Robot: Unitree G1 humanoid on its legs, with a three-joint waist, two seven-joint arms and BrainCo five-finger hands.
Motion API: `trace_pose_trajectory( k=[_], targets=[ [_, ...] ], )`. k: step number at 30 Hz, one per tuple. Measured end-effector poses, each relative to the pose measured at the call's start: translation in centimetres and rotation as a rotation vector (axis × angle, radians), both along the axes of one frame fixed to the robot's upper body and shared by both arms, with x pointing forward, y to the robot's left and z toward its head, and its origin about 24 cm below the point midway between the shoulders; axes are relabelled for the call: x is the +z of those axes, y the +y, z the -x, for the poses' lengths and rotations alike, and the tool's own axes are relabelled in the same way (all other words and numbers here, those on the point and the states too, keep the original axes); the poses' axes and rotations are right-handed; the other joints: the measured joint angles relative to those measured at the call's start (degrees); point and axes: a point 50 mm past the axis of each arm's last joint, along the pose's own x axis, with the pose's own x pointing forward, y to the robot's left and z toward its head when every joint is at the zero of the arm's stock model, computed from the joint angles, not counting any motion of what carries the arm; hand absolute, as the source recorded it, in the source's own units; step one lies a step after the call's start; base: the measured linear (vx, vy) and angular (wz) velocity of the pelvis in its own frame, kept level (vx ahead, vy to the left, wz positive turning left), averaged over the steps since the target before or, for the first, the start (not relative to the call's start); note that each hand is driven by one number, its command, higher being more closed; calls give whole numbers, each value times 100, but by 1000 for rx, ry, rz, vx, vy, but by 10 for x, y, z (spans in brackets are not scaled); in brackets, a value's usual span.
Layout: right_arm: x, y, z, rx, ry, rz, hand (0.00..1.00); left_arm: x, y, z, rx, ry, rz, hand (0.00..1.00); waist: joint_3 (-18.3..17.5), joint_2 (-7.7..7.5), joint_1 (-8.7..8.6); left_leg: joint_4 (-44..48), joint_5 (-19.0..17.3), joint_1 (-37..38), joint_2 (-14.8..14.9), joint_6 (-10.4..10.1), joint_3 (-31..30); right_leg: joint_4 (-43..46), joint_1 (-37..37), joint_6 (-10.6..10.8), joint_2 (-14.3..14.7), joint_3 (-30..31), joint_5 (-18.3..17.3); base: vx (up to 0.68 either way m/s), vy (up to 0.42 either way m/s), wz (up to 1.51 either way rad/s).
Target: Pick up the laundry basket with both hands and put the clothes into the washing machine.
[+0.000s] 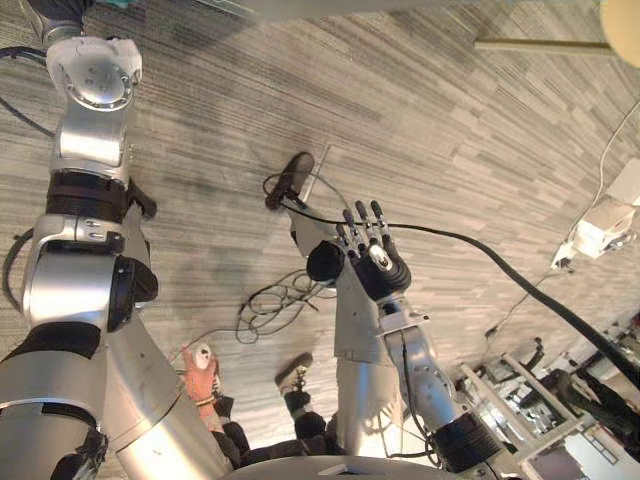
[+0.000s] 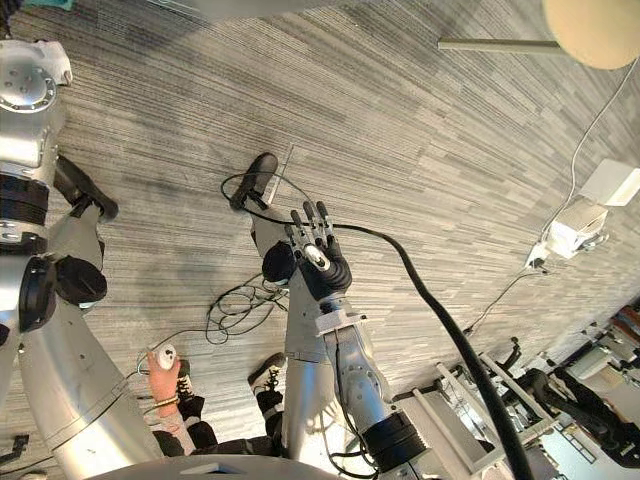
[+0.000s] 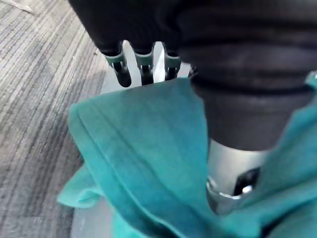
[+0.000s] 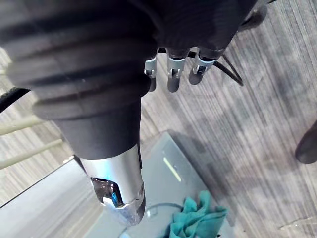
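A teal cloth (image 3: 148,163) lies bunched right under my left hand (image 3: 233,173), on a pale grey surface (image 3: 94,223). The hand's fingers (image 3: 143,69) stretch out straight past the cloth's edge, and its thumb rests against the folds without curling round them. My right hand (image 1: 372,262) hangs over the carpet in mid view, with straight fingers and nothing in it. The right wrist view shows the same teal cloth (image 4: 198,215) heaped on a grey flat-topped box (image 4: 163,168), well apart from my right hand (image 4: 171,74).
A person crouches close behind me, one hand (image 1: 200,370) on a white controller and a shoe (image 1: 293,375) on the carpet. A white box with cords (image 1: 600,232) and a metal frame (image 1: 520,390) stand at the right. A beige round shape (image 2: 595,30) is at the top right.
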Motion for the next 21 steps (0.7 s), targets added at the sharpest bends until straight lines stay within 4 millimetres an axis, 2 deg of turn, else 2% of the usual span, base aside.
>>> trace_pose_trajectory(
  k=[4, 5, 10, 14, 21],
  targets=[
    [-3, 2, 0, 26, 21, 10, 0, 6, 5, -1, 1, 37, -32, 0, -1, -1, 4, 88, -60, -119, 51, -30, 20, -4, -133, 0, 8, 50, -3, 2, -1, -10],
    [-3, 3, 0, 32, 22, 11, 0, 8, 3, -1, -3, 33, -30, 100, -1, -1, 6, 134, -70, -158, 62, -20, 15, 5, -159, -1, 9, 53, -3, 3, 1, -4],
    [-4, 2, 0, 38, 27, 25, 0, 10, 4, -1, -23, 34, 15, 100, -1, -1, 6, 299, -118, -174, 96, 72, 20, 16, -137, -87, 20, 96, 86, 8, 5, -6],
    [-6, -3, 0, 46, 32, 70, 0, 25, -4, 0, -78, 3, 27, 100, -2, -2, -12, 358, -189, -168, 116, 128, -14, -180, 20, -59, 96, 69, 245, 9, 15, -7],
    [-13, -5, -1, 37, 63, 98, 0, 25, -9, -5, -186, 14, 126, 100, -3, -4, -72, 401, -254, -128, 114, 198, -30, -612, 294, 10, 201, -7, 508, 3, 11, -3]
  ],
)
